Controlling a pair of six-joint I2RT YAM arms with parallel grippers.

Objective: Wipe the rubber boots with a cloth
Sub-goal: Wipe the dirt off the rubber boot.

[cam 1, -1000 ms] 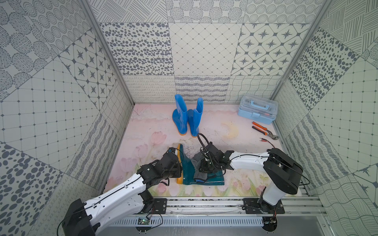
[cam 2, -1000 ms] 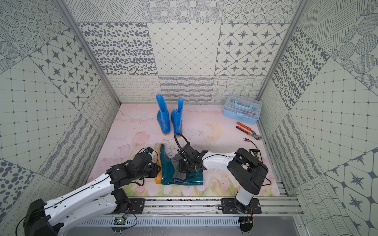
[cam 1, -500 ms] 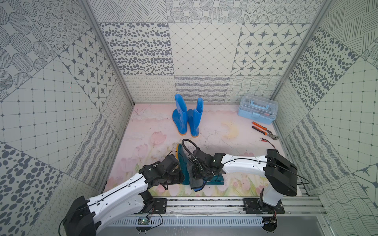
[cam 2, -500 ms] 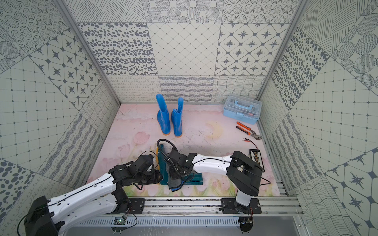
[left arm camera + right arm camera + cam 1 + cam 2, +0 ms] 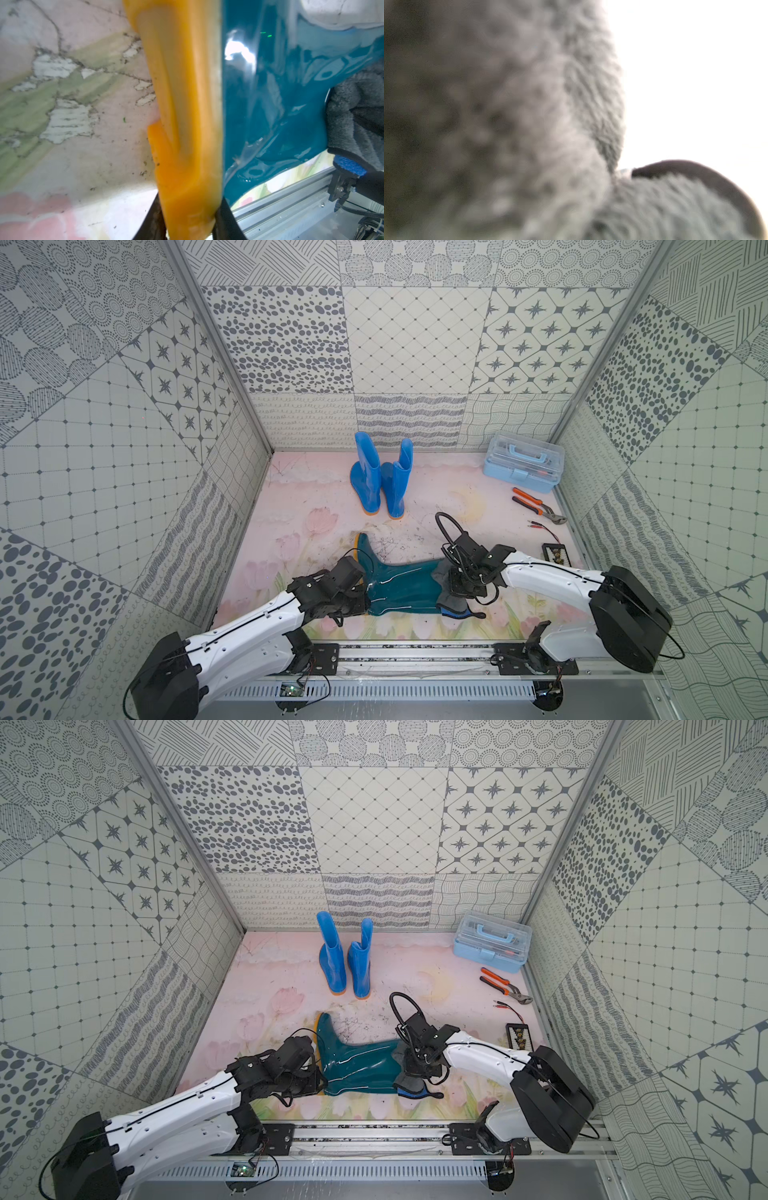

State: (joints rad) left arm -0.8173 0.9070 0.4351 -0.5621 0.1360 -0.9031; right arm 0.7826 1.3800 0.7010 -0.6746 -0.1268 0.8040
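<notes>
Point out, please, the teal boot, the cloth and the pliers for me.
teal boot point(image 5: 399, 585), in a top view, middle of the shaft.
cloth point(image 5: 448, 600), in a top view, grey fold at the boot's opening.
pliers point(image 5: 544, 509), in a top view, near the pivot.

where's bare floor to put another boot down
Free: mat between left wall and blue boots, and between those boots and the toolbox. Crowded: the front, with teal boot, cloth, left arm, right arm; pliers by right wall.

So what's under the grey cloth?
The top end of the green boot, which lies on its side. The cloth covers the boot's opening, so that cannot be seen.
</notes>
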